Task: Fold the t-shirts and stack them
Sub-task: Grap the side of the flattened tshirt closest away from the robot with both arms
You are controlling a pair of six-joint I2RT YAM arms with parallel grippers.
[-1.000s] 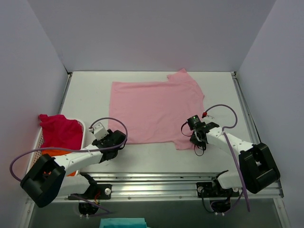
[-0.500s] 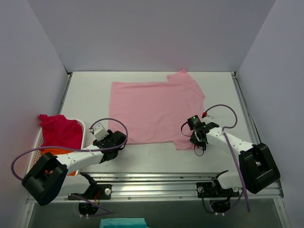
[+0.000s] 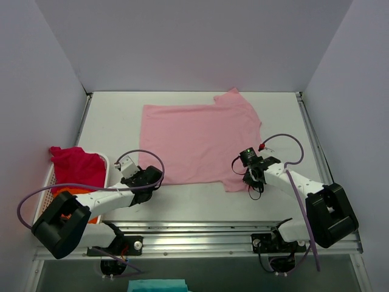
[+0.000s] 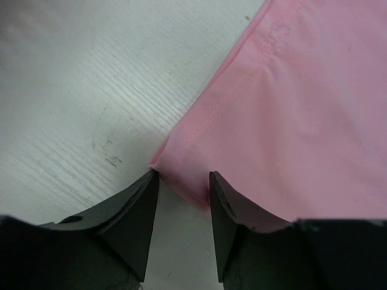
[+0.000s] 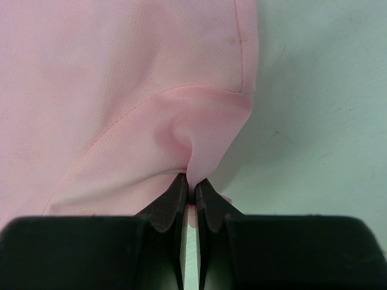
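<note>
We have the pink shirt (image 3: 200,143) spread flat for folding — the right gripper (image 5: 190,192) pinches its near right corner and the left gripper (image 4: 182,181) straddles its near left corner, jaws apart (not yet gripping). The red shirt (image 3: 78,168) waits to its left.

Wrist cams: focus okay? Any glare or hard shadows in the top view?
Left wrist: pink t-shirt hem and table grain sharp, left claw dark and soft. Right wrist: weave crisp, right claw a near-black silhouette. Top external: even light, faint shadows, no glare.
</note>
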